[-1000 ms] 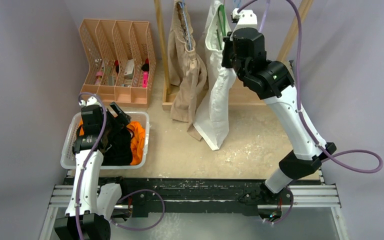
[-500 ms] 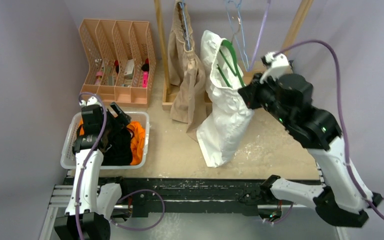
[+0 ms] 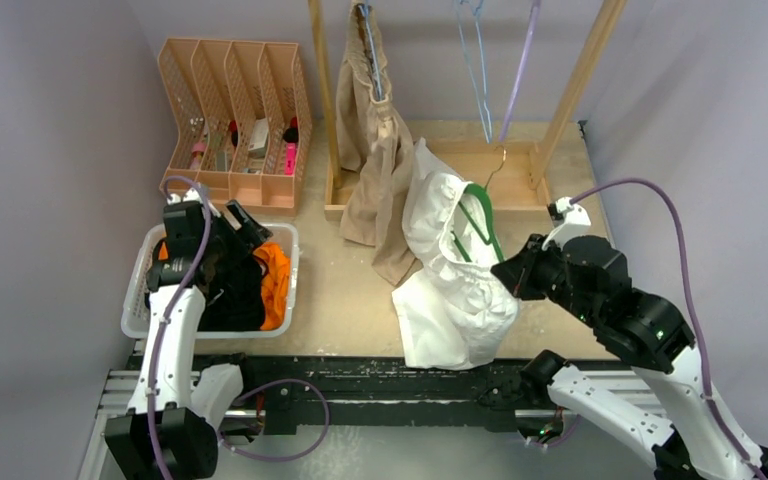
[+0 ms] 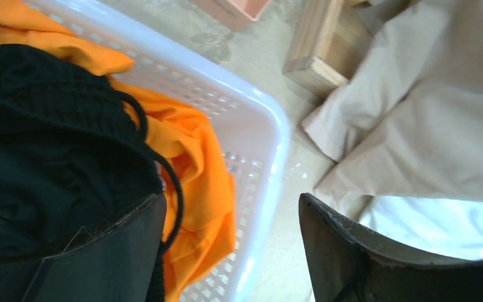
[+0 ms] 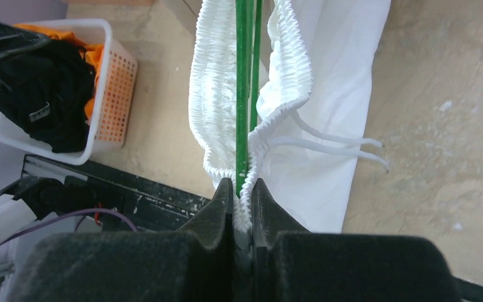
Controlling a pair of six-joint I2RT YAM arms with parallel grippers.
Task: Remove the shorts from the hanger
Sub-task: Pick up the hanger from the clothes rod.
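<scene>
The right hand (image 5: 243,192) is pinched tight on the end of one arm of the green hanger (image 3: 482,228), with the gathered waistband of the white shorts (image 3: 450,300) caught between its fingers too. The hanger sits off the wooden rack (image 3: 572,88), just in front of its base, tilted, and its metal hook points back toward the rack. The white shorts are on the hanger with their waistband stretched around it, their legs slumped on the counter (image 3: 340,290) in front of the rack, two white drawstrings trailing loose. The beige shorts (image 3: 372,150) hang from the rack's left side, their hem reaching the counter beside the white pair. Well left of the rack a white basket (image 3: 138,305) holds the black shorts (image 3: 232,290) on top of the orange shorts (image 3: 276,280). The left hand (image 4: 229,211) hovers over the basket's rack-side rim, its fingers spread wide and holding nothing. A pink file organizer (image 3: 230,110) stands left of the rack.
</scene>
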